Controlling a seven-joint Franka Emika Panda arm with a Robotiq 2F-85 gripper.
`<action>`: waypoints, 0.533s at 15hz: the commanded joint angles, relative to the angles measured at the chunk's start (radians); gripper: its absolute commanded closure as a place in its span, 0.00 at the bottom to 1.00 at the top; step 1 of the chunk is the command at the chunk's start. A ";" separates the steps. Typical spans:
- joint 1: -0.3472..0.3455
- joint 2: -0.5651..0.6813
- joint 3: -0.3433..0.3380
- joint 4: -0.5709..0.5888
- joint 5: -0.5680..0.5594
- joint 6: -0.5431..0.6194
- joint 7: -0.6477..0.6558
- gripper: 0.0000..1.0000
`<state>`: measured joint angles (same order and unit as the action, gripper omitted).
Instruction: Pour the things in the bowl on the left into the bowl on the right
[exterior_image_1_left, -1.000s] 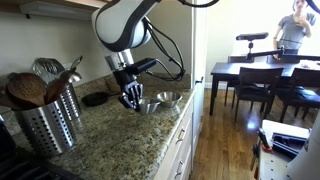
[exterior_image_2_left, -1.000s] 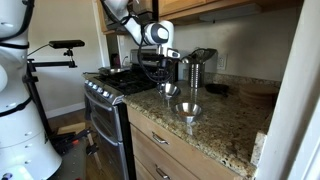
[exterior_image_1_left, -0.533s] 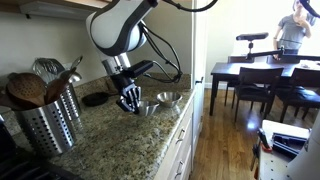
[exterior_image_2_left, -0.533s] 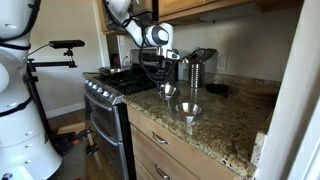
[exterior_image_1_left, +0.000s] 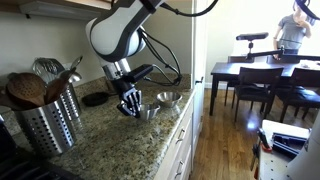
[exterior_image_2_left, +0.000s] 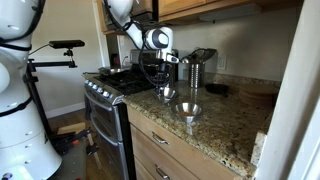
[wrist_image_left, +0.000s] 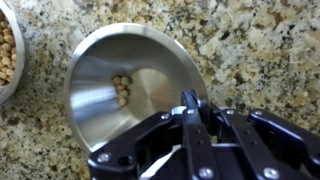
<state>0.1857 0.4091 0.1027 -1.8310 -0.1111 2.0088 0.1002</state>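
Since a second back, your arm's elbow housing (exterior_image_1_left: 113, 35) has dropped and swung toward the utensil holder (exterior_image_1_left: 45, 120). The end effector (wrist_image_left: 192, 104) has crept only slightly the same way, and both bowls sit about where they were.

End effector state: fully closed, fingers pinched onto the near rim of the steel bowl (wrist_image_left: 130, 70). In the wrist view that bowl fills the middle of the frame. A small cluster of tan round pieces (wrist_image_left: 121, 88) sits on its inner wall, and the rest of the inside is bare metal. You can't tell from any view whether its base is on the worktop (wrist_image_left: 250, 50) or just off it.

The second bowl (wrist_image_left: 5, 50) is cut off by the wrist view's edge. It sits close beside the held one with a strip of granite showing between them, and it's well filled with the same tan pieces.

In both exterior views the two bowls sit near the worktop's front edge. The end effector (exterior_image_1_left: 129, 102) comes down onto the held bowl (exterior_image_1_left: 148, 109), with the second bowl (exterior_image_1_left: 168, 98) just beyond it. From the other side, the held bowl (exterior_image_2_left: 167, 92) is the one nearer the stove, and the second bowl (exterior_image_2_left: 187, 110) is nearer the front edge.

Further out there's a stove (exterior_image_2_left: 110, 100) next to the worktop, and a dining table (exterior_image_1_left: 265, 72) with a person (exterior_image_1_left: 295, 25) behind it.
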 joint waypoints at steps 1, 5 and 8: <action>0.016 0.005 -0.011 0.021 -0.026 -0.041 0.037 0.96; 0.015 0.006 -0.012 0.022 -0.026 -0.043 0.036 0.95; 0.015 0.008 -0.012 0.023 -0.025 -0.045 0.035 0.87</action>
<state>0.1857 0.4108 0.1003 -1.8310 -0.1112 2.0056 0.1004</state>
